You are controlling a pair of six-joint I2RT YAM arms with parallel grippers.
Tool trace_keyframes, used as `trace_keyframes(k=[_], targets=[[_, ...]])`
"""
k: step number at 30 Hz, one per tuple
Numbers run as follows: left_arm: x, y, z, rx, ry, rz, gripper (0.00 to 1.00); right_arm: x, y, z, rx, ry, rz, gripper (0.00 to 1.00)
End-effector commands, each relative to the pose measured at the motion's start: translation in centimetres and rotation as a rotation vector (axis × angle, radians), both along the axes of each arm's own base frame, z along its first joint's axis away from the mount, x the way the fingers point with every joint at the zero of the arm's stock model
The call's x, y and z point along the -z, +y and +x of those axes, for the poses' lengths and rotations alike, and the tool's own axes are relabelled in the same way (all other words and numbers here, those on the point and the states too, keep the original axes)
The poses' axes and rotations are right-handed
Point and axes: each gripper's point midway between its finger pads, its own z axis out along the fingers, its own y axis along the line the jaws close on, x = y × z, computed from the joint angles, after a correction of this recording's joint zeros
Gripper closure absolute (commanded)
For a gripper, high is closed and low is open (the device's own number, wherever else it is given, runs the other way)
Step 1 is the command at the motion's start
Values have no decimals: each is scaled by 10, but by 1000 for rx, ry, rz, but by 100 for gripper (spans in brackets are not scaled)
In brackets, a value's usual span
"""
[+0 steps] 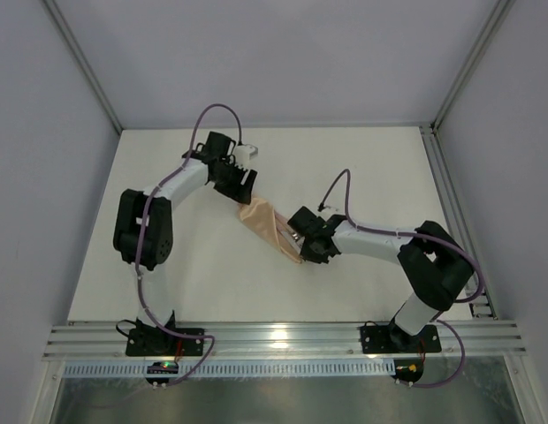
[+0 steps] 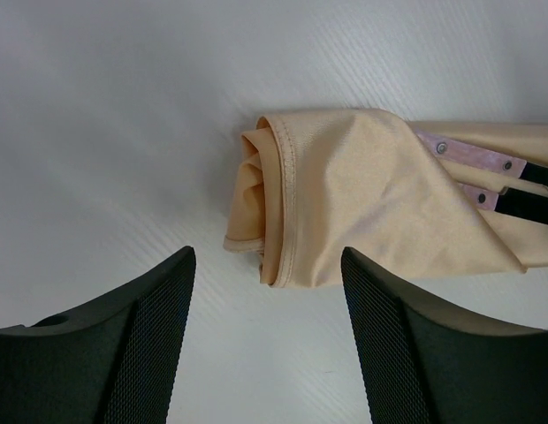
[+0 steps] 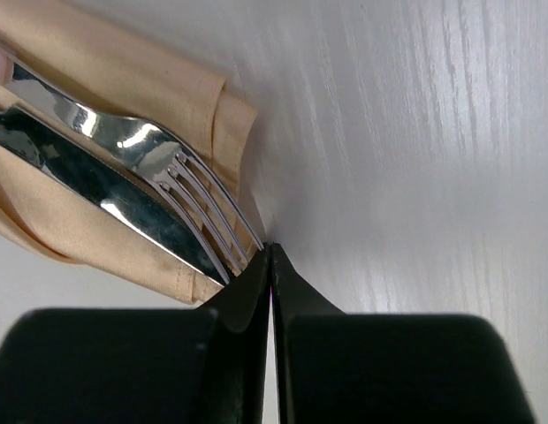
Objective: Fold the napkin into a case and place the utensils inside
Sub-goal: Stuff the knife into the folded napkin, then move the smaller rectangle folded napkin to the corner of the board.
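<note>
- At the right claw [image 3: 271,265], the fingers are pressed together with nothing visible between them. The tips sit against the edge of the case [image 3: 97,71], just beside the fork tines [image 3: 208,208].
- At the left claw [image 2: 267,256], the fingers are spread and grip nothing. It hangs near the bunched, folded end of the case, apart from the cloth.
- The case lies slantwise on the worktop [image 1: 362,168], between the two claws, in the middle of the surface.
- Done, in my judgement: the napkin is folded into a narrow pouch, and the utensils [image 2: 473,161] lie inside it. A flap covers part of their pale riveted handles; the fork tines and the knife blade [image 3: 88,181] lie exposed on the cloth at the other end.
- Left, in my judgement: little beyond clearing both arms. Any tidying of the loose folded end is optional.
- Not determinable: whether the right claw nips a thin cloth edge; how far the handles reach under the flap; whether a third utensil is present.
- The left wrist view cuts off the far end of the case, and from above the right claw covers its lower end.
</note>
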Motion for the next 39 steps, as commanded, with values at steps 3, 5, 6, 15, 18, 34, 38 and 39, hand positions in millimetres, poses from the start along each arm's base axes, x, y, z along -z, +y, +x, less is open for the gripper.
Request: trace_keyframes(k=[3,5,6,15,18,34,38,39], targets=[[6,-5,13,28,-28,-3,30,12,-3,15,-27,5,-64,97],[13,-4,14,25,-19,12,29,13,-4,16,-31,3,-72,97],[15,-4,14,26,-19,10,29,13,-6,18,-29,1,-74,97],[33,-6,14,33,16,11,55,8,-16,9,-46,5,-69,97],[38,-6,14,17,28,9,68,6,-22,2,-55,8,-74,97],[38,18,26,-127,57,-32,100,-30,-50,-11,-90,-84,-78,97],[38,43,35,-208,77,-66,100,-41,-53,-6,-94,-126,-88,97],[38,59,40,-242,75,-66,100,-42,-54,-6,-93,-128,-92,97]])
